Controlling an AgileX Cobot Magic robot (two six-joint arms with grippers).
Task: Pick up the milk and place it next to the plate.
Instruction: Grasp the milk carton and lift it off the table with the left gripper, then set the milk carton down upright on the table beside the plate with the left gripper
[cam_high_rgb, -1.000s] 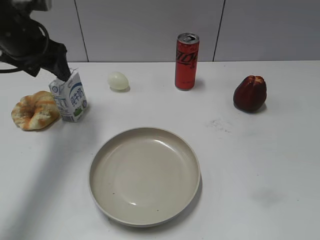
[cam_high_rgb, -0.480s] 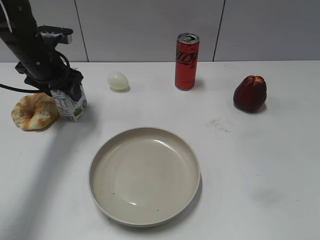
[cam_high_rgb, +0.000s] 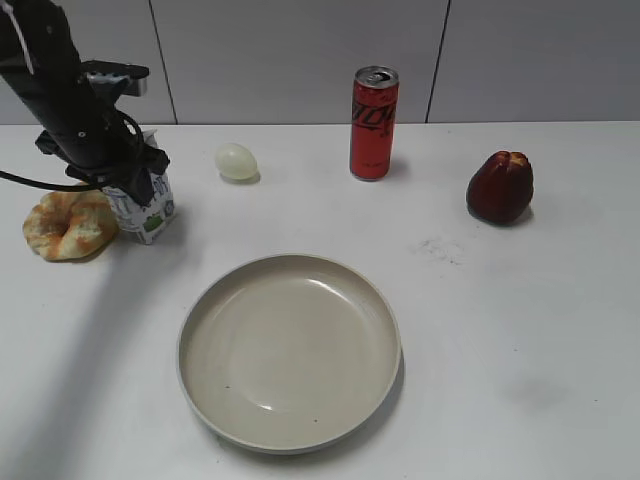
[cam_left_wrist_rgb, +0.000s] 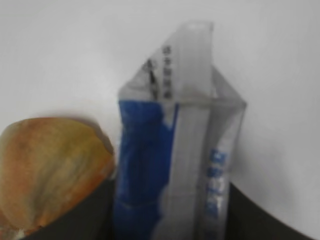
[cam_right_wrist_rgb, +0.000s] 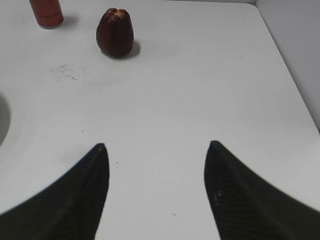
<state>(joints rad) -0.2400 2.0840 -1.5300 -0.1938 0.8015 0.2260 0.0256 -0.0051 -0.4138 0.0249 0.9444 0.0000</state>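
Left gripper, black, at the end of a dark arm slanting down from the upper left of the exterior view, sits low over the small white box-shaped milk carton with blue band and green base; dark finger shapes flank the carton in the left wrist view, closed on it and gripping it. Right gripper, black, two tapered fingers spread wide apart, hovers over bare white table with nothing between them.

Nearest item, exterior view: large round shallow beige-cream glossy plate, raised rim, nothing on it, front centre of the table.

Middle ground, left: milk carton standing on the table, well apart from the plate, up and to its left. Golden-brown ring-shaped bread roll lies just beside the carton on its left; touching or not cannot be told.

Middle ground, right: dark red pear-shaped fruit, upright, well apart from the plate.

Far row: pale green-white egg-shaped object, then tall red soda can, upright, near the grey panelled wall.
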